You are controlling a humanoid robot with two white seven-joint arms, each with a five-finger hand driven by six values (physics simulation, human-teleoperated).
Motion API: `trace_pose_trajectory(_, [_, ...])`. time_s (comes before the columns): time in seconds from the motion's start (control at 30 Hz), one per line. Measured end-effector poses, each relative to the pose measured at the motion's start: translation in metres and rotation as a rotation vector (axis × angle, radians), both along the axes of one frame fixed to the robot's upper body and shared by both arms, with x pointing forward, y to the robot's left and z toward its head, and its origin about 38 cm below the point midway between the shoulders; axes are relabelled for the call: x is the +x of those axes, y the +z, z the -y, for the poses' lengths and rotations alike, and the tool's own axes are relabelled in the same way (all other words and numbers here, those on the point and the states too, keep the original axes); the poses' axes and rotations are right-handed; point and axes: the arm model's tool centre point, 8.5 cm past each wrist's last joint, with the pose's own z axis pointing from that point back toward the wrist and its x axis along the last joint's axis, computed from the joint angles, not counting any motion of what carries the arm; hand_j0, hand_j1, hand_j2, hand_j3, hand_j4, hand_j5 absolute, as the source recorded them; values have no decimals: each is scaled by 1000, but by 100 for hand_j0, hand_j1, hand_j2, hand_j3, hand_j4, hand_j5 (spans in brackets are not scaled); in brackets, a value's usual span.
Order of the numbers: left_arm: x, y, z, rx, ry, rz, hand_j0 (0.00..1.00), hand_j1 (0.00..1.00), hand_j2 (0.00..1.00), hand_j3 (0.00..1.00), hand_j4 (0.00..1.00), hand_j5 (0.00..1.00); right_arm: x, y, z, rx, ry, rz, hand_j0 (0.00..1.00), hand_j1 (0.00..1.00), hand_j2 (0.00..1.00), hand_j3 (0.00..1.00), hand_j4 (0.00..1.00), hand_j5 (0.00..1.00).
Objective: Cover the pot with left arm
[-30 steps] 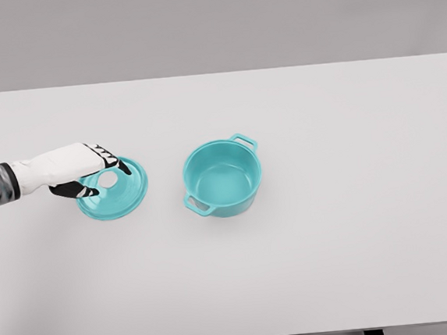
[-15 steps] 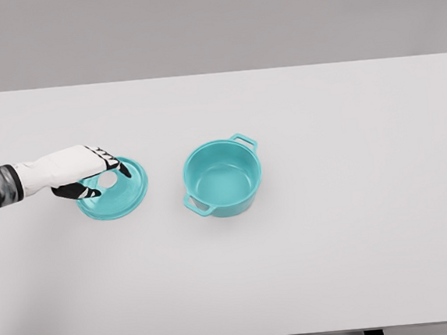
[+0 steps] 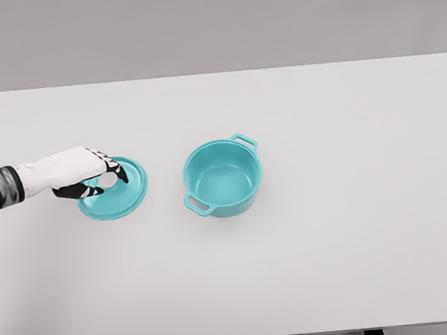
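Table (image 3: 334, 267): a wide white top fills the head view, with a grey wall behind it.

Pot (image 3: 222, 178): here is the teal pot, sitting upright near the middle of the table, mouth open, nothing inside that shows. One loop handle points toward the far right, the other toward the near left.

Lid (image 3: 120, 194): teal as well, lying on the table to the left of the pot, apart from it with a bare strip of table between them. It looks slightly tipped, though whether its left edge is off the surface cannot be told.

Left hand (image 3: 91, 175): coming in from the left edge on a white arm with a dark band at the wrist, it sits over the left part of the lid.

Fingers (image 3: 112, 163): dark-tipped, curled in around the middle of the lid where its knob would be, thumb below and the others above, not yet closed on the lid.

Pot and lid: both on the table, pot uncovered.
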Motion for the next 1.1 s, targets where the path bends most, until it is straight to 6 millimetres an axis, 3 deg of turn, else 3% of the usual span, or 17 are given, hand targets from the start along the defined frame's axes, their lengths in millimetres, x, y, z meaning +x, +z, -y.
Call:
trace_pose_trajectory(0.27, [0,-1,1,-4,-1,-1,61,61,61,61,61,61,-1,0,0,0,0,-2,100,100,100,100,100,100])
trace_pose_trajectory(0.6, [0,3,2,-11,-4,6,52,52,52,52,52,52,-1,0,0,0,0,-2,100,100,100,100,100,100])
trace_pose_trajectory(0.97, [-2,20,10,-19,-38,51,52,52,52,52,52,52,-1,0,0,0,0,-1,100,100,100,100,100,100])
trace_pose_trajectory(1.1, [-4,32,4,-15,-45,72,52,52,52,52,52,52,-1,0,0,0,0,-2,100,100,100,100,100,100])
